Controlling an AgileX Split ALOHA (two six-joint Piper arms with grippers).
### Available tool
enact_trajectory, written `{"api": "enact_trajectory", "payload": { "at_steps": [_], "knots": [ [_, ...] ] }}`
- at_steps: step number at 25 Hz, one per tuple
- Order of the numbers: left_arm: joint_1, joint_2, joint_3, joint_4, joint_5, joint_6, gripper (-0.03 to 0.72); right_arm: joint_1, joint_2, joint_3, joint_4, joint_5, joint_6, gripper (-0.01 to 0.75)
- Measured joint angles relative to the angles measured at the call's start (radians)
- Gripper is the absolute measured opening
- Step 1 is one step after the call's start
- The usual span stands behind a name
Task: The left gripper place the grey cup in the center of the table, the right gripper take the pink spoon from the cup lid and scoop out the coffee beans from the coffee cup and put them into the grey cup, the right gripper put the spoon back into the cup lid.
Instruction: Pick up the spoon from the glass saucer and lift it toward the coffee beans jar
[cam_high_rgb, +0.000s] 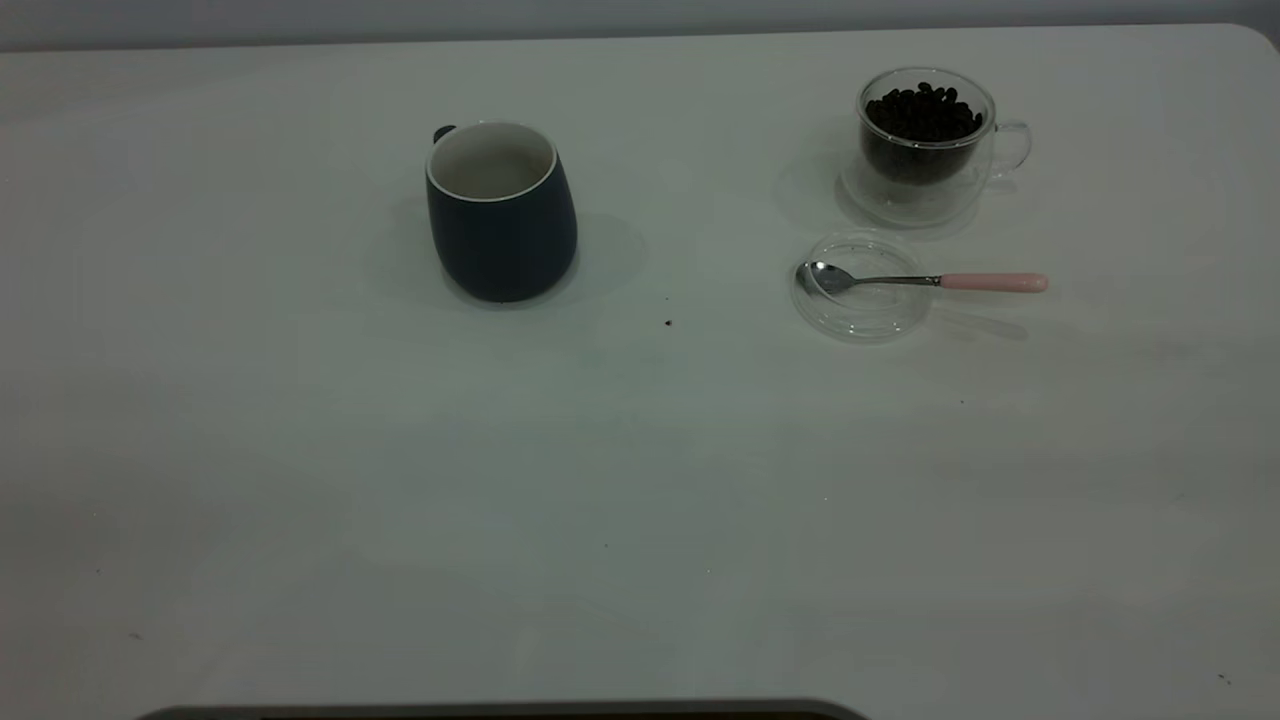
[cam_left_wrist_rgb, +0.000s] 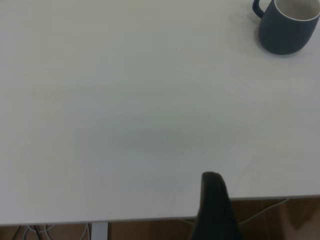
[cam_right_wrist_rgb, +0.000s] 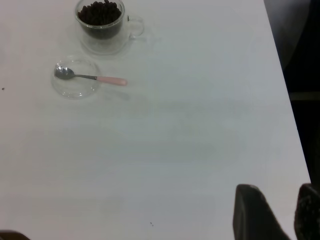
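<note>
The grey cup (cam_high_rgb: 500, 215) stands upright and empty on the white table (cam_high_rgb: 300, 450), left of the middle, with its handle turned to the back; it also shows far off (cam_left_wrist_rgb: 287, 27). At the right back stands the clear coffee cup (cam_high_rgb: 925, 150) (cam_right_wrist_rgb: 102, 25), heaped with coffee beans (cam_high_rgb: 922, 112) (cam_right_wrist_rgb: 100, 12). In front of it lies the cup lid (cam_high_rgb: 860, 300) (cam_right_wrist_rgb: 75, 87). The pink spoon (cam_high_rgb: 940, 281) (cam_right_wrist_rgb: 100, 78) rests with its bowl in the lid and its handle over the rim. My right gripper (cam_right_wrist_rgb: 280, 212) is open and empty, far from both. My left gripper (cam_left_wrist_rgb: 215, 205) hangs at the table's edge.
Neither arm shows in the exterior view. A dark speck (cam_high_rgb: 668, 323) lies between the cups. The table edge (cam_left_wrist_rgb: 150, 220) has floor and cables beyond it. The table's side edge (cam_right_wrist_rgb: 287, 90) borders a dark area. A dark strip (cam_high_rgb: 500, 712) lines the near edge.
</note>
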Motion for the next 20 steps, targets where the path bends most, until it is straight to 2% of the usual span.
{"api": "enact_trajectory", "payload": {
  "at_steps": [9,11,13,16,20],
  "knots": [
    [0.000,0.000,0.000,0.000,0.000,0.000,0.586,0.000,0.000,0.000,0.004,-0.004,0.020,0.243],
    [0.000,0.000,0.000,0.000,0.000,0.000,0.586,0.000,0.012,-0.008,0.002,-0.018,0.047,0.266],
    [0.000,0.000,0.000,0.000,0.000,-0.001,0.586,0.000,0.051,-0.038,0.002,-0.058,0.092,0.311],
    [0.000,0.000,0.000,0.000,0.000,-0.001,0.586,0.000,0.183,-0.112,0.011,-0.118,0.171,0.424],
    [0.000,0.000,0.000,0.000,0.000,-0.002,0.586,0.000,0.477,-0.236,0.088,-0.155,0.171,0.576]
  ]
}}
